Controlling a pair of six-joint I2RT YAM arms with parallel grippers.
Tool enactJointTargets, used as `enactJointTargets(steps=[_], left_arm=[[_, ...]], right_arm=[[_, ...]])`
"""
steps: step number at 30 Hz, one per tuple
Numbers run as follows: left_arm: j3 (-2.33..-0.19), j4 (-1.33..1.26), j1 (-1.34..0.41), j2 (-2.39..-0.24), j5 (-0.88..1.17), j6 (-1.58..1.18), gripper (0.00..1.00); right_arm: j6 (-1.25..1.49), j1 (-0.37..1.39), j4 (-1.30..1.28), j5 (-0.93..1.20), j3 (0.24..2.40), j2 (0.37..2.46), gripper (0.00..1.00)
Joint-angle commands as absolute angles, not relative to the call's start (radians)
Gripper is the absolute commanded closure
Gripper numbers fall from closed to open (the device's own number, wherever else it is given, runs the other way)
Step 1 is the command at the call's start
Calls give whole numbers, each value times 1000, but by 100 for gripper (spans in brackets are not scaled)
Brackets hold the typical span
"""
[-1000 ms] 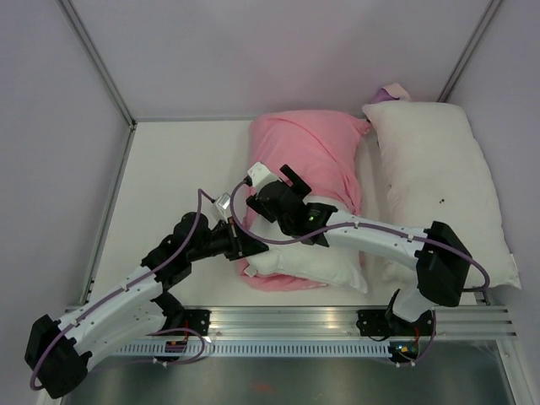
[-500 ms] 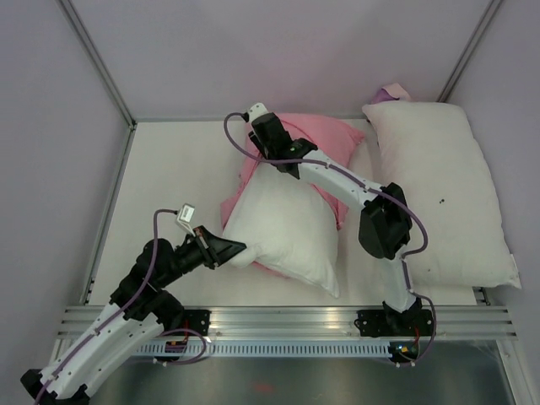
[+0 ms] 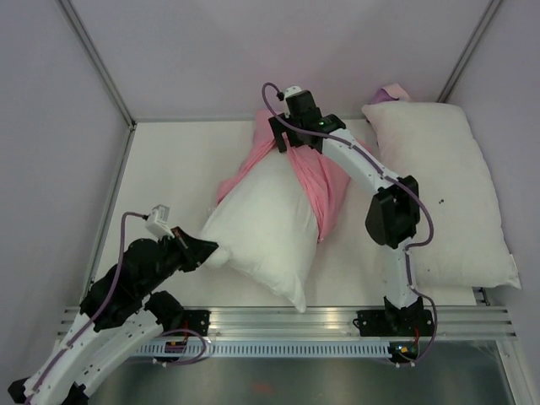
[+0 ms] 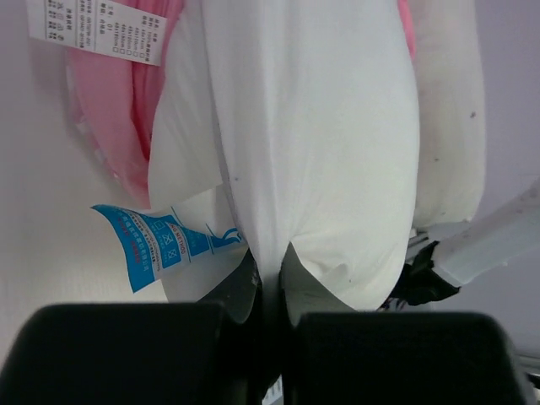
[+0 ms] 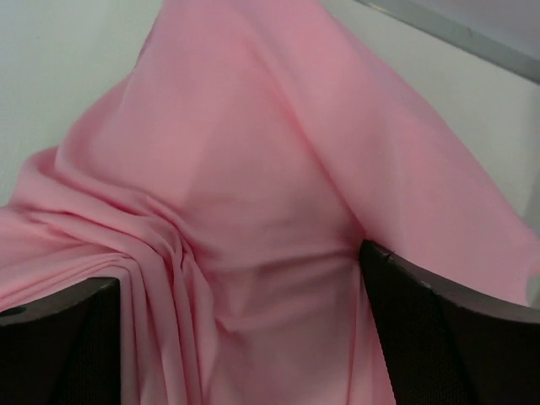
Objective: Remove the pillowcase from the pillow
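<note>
The white pillow [image 3: 261,224] lies slantwise mid-table, mostly bare. The pink pillowcase [image 3: 314,181] still wraps its far end and trails down its right side. My left gripper [image 3: 202,250] is shut on the pillow's near left corner. In the left wrist view the jaws [image 4: 270,268] pinch white pillow fabric [image 4: 312,126], with a blue tag [image 4: 160,243] beside them and the pillowcase's white label [image 4: 105,29] at the top left. My right gripper [image 3: 288,142] is open at the pillowcase at the far end. In its wrist view its fingers [image 5: 422,321] stand apart around a thick bunch of pink fabric [image 5: 245,169].
A second white pillow with small dark specks [image 3: 439,186] lies along the right side, with a bit of purple cloth [image 3: 390,90] behind it. Walls close the table at the back and both sides. A metal rail [image 3: 287,325] runs along the near edge.
My left gripper has pulled the pillow's corner toward the left. My right gripper has moved, open, toward the far end. More white pillow shows.
</note>
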State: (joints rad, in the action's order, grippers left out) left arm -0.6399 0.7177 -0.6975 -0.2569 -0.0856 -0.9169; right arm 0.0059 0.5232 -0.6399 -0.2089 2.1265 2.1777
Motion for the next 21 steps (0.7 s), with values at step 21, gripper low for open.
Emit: enactJointTargets(steps=[21], left_arm=[[-1003, 712, -716, -660, -127, -707, 98]], right_arm=[[408, 819, -558, -529, 1016, 1183, 2]])
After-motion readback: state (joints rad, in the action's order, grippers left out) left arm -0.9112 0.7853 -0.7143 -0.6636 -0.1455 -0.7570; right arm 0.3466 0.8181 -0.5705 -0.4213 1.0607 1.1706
